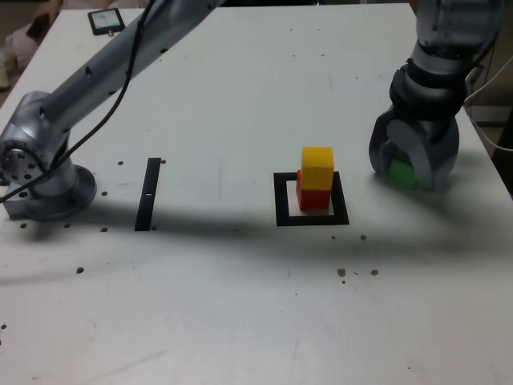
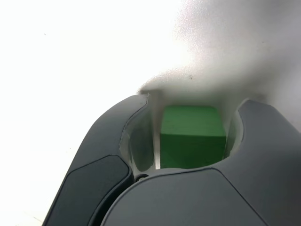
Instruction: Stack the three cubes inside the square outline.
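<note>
Matte white table (image 1: pixel 240 104); smooth grey hand (image 1: pixel 409 171) straddles blocky green cube (image 2: pixel 193 136), grip unclear.

Exterior pic bright but soft; arm (image 1: pixel 104 68) throws a long dark shadow across the tabletop (image 1: pixel 240 321). Wrist pic washed out white w/ glare, close parts blurry.

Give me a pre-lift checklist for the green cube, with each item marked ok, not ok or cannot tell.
1. Green cube sits between the gripper fingers: ok.
2. Fingers firmly clamped on the cube: cannot tell; a gap shows on one side in the wrist view.
3. Yellow cube stacked on red cube: ok.
4. Stack inside the square outline: ok.
5. Top of the yellow cube free: ok.
6. Table between gripper and stack free of obstacles: ok.
</note>
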Available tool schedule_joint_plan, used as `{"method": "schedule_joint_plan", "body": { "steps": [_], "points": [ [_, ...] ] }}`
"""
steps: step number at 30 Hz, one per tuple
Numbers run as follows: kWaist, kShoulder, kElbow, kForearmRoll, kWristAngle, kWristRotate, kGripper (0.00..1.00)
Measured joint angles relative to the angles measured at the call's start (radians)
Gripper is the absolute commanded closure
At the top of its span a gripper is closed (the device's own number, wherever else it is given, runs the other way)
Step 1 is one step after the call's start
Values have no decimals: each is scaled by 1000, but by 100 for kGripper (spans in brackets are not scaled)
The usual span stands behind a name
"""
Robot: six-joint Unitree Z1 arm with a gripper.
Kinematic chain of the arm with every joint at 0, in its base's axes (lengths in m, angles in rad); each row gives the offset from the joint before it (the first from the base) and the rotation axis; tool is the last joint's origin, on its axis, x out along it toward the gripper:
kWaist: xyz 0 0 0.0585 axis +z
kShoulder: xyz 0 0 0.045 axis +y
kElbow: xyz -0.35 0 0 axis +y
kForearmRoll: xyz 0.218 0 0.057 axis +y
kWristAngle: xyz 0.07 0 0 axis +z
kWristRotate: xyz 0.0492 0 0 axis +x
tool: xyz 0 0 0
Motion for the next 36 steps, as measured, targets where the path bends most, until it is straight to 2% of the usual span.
{"method": "schedule_joint_plan", "body": {
  "steps": [6,10,18,21,23,28,31,36],
  "points": [
    [17,0,-13,16,-6,-29,73],
    [18,-4,-18,17,-13,-35,81],
    [18,-35,-19,29,-14,-51,82],
    [16,-75,-13,43,-2,-67,82],
    [12,-112,2,67,27,-99,81],
    [10,-226,53,110,57,-181,81],
    [10,-286,104,117,55,-262,81],
    [9,-360,202,122,23,-378,81]
  ]
}}
